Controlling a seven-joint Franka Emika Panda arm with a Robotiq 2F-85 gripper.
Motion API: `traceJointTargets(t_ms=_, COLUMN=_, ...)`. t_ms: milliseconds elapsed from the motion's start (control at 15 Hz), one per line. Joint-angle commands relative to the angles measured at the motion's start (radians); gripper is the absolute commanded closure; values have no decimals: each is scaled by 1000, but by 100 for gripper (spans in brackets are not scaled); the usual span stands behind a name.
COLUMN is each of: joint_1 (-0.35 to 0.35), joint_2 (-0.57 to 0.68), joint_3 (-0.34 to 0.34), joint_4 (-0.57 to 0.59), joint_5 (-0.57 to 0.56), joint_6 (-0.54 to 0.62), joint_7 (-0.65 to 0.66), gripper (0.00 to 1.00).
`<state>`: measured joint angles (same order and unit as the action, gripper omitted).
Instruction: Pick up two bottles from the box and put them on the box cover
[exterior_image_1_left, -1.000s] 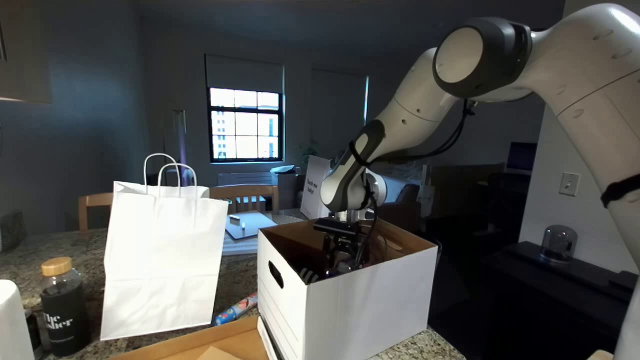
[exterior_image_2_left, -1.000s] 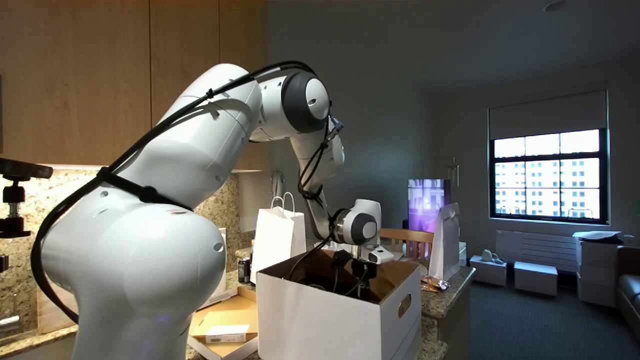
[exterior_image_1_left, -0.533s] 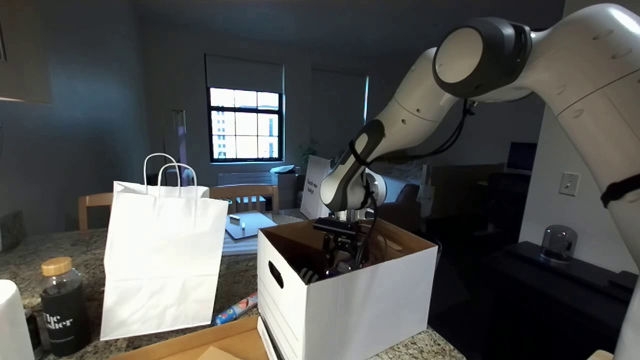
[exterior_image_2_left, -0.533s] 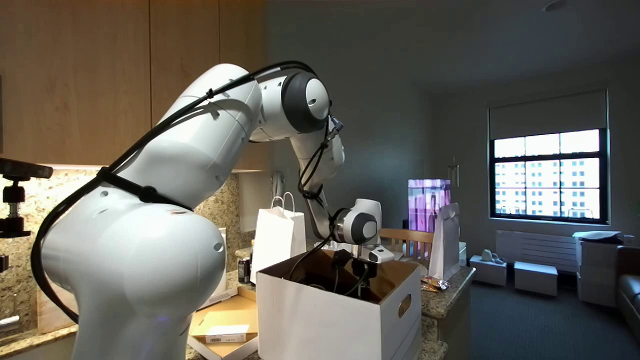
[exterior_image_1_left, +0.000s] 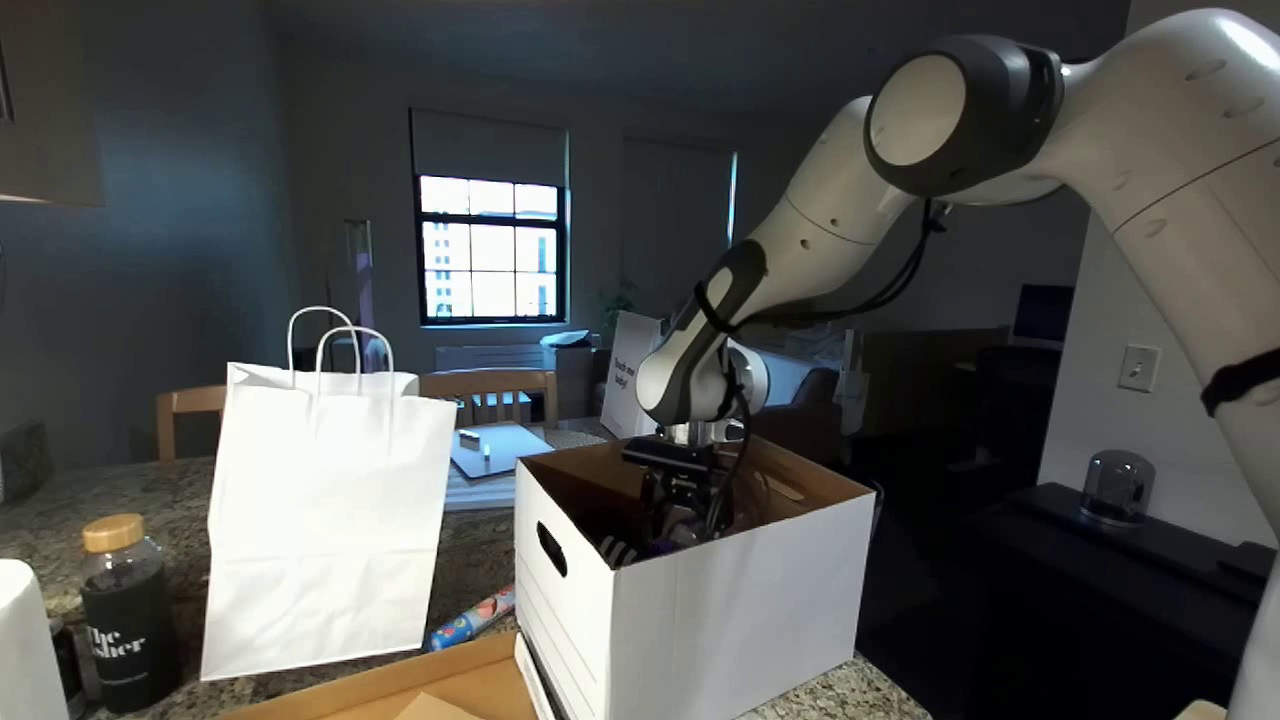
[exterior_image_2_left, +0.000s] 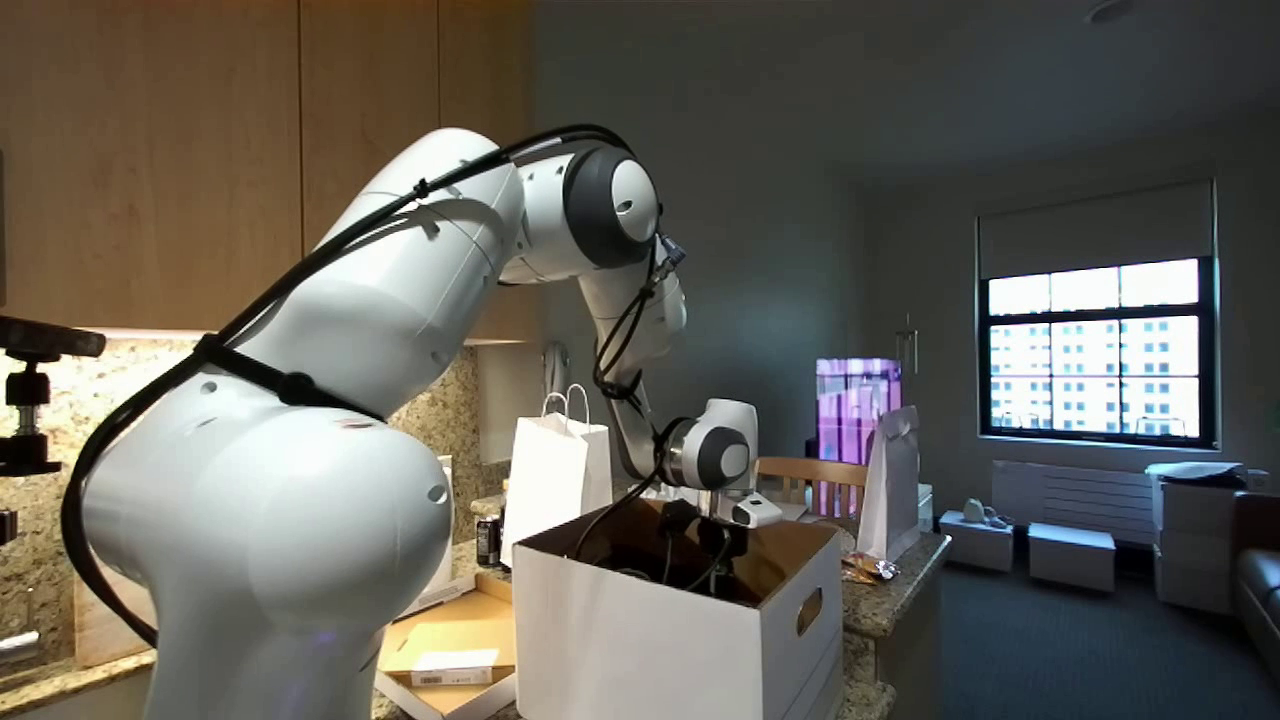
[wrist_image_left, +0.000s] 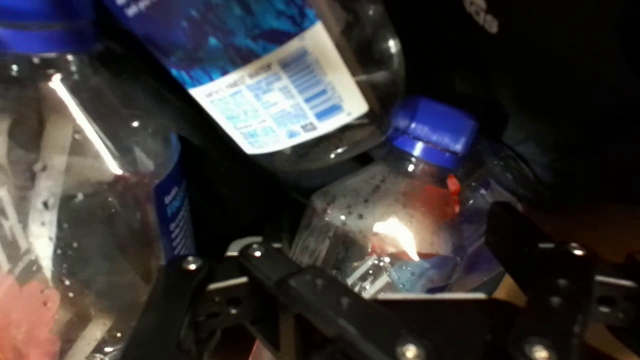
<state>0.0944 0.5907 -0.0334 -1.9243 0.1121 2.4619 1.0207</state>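
The white box (exterior_image_1_left: 740, 620) with brown inner walls stands on the counter in both exterior views, my arm reaching down into it. In the wrist view my gripper (wrist_image_left: 382, 232) is open, its jaws wide apart on either side of a clear bottle (wrist_image_left: 375, 200) with a blue cap. Whether the fingers touch it I cannot tell. A blue-capped bottle (wrist_image_left: 65, 165) fills the left, and a bottle with a blue label and barcode (wrist_image_left: 280, 90) lies above. The box cover (exterior_image_2_left: 488, 605), a shallow tray with a brown inside, lies beside the box. Fingertips are hidden in both exterior views.
A white paper bag (exterior_image_1_left: 320, 520) and a black-sleeved glass bottle (exterior_image_1_left: 130, 630) stand on the counter. A colourful tube (exterior_image_1_left: 475, 617) lies close to the box. Cardboard and a white label (exterior_image_2_left: 453, 666) lie in the cover. A foil packet (exterior_image_2_left: 870, 567) lies past the box.
My gripper and wrist have shifted slightly to the left in both exterior views, still down inside the box. The box and the things around it have not moved.
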Motion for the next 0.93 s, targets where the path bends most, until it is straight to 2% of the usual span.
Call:
traceJointTargets(t_ms=0, joint_1=-7, joint_2=-3, joint_3=14, joint_4=-4, joint_5=33, joint_6=-22, joint_7=-54, gripper=0)
traceJointTargets(t_ms=867, joint_1=7, joint_2=15, joint_3=50, joint_4=1, joint_5=54, joint_6=-52, joint_7=-154, gripper=0)
